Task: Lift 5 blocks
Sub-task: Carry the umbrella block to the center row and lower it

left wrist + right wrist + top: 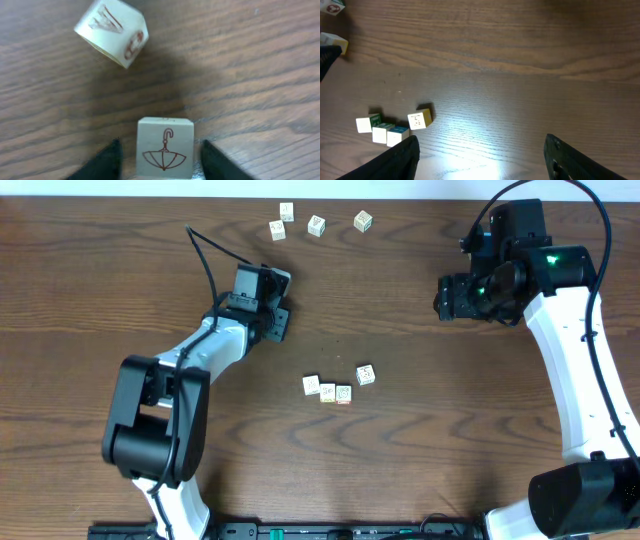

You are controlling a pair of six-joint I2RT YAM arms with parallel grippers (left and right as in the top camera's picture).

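**Thin margins around the umbrella block**

The counter (400, 460) is smooth dark wood with nothing on it to stop a slide, so any cube that gets nudged will probably skate away.

The left pincer (161, 162) hangs low over it. Its jaws are partway open and astride one cube, and a sliver of counter shows on each side, so it has hold of nothing. The right pincer (482, 160) hovers well apart on the far side, spread wide and empty, and I see little danger from it.

A row of four blocks (343, 394) lies mid-counter and four more blocks (316, 225) lie near the far edge. Both groups are well clear of the left arm.

The trouble lies with the umbrella block (165, 145), which seems to rest flat on the counter between the fingers. The gap looks narrower on one side, so one finger would likely touch first and shove or twist the cube. The block also sits right out at the fingertips (a shallow bite), and on a lift it could squirt free.

The neighbouring block (112, 30) lies near, just ahead and askew. Any forward drift would knock it.
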